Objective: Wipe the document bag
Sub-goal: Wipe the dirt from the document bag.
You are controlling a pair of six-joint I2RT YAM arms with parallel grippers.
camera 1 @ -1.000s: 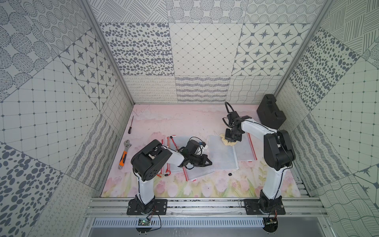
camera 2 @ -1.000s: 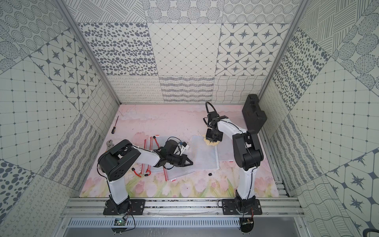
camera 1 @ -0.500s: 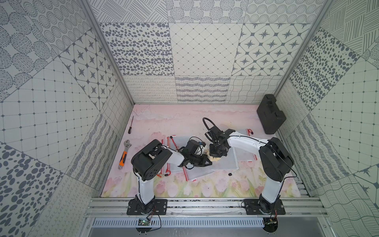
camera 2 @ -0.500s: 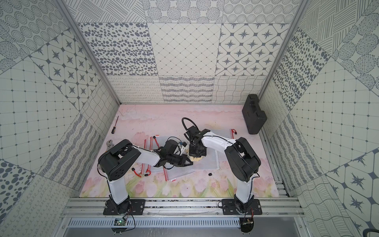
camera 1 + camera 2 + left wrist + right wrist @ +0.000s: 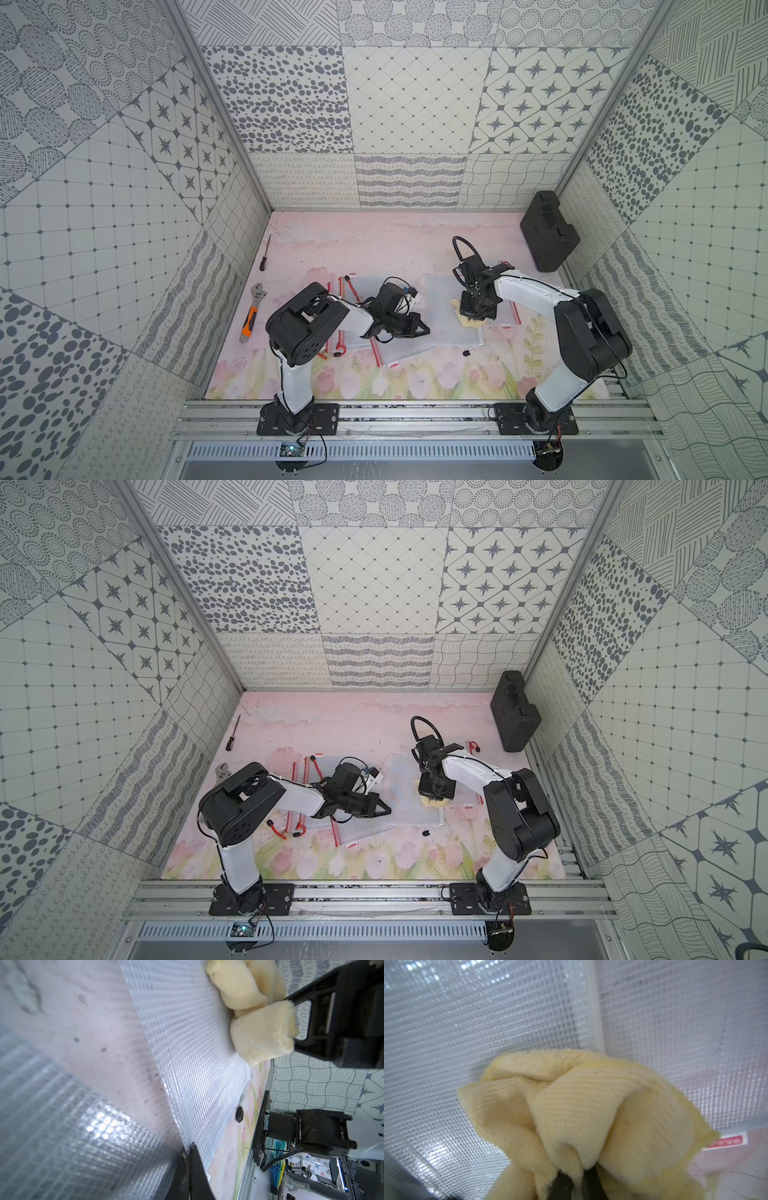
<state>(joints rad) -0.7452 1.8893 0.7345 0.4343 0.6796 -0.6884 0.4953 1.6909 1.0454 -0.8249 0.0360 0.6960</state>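
The pink flowered worktop carries a shut black case in its far right corner; what is inside cannot be seen. The document bag, a flat pouch of clear mesh, lies right of the middle and nearer the front edge, and is in both top views. More mesh bags with red zips lie left of it, partly under the left arm.

A crumpled yellow cloth rests on the document bag's right part. The right claw is clamped tight on the cloth and presses it onto the mesh. The left claw is closed narrow at the bag's left edge; whether it pinches the mesh cannot be told.

An orange-handled wrench lies by the left edge, with a screwdriver beyond it. A red tag shows beside the cloth, its writing too blurred to read. A small black piece sits just off the bag's front edge.
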